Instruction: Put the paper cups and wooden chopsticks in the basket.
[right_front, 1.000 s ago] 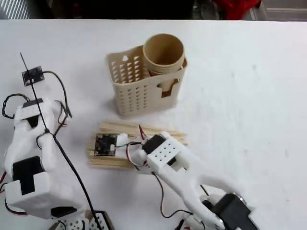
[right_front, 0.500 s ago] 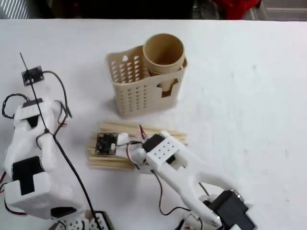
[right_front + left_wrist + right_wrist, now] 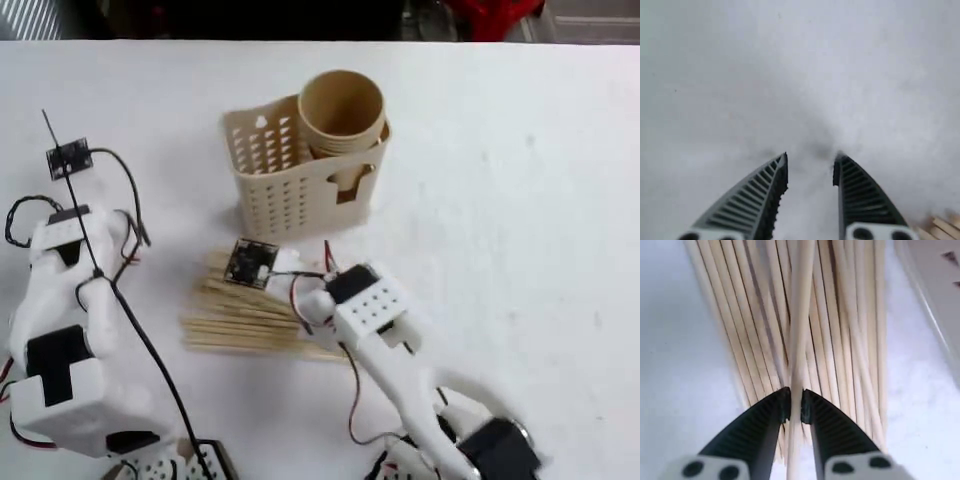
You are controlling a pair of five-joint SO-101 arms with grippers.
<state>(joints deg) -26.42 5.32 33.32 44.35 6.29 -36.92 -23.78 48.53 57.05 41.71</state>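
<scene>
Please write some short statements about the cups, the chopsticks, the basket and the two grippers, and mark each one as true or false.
1. The cups stand in the basket. True.
2. The chopsticks are in the basket too. False: they lie in a pile on the table, in front of the basket.
3. The right gripper is shut on a chopstick. True.
4. The left gripper holds a cup. False: it is open over bare table, with nothing between its fingers.
5. The basket lies on its side. False: it stands upright.
</scene>
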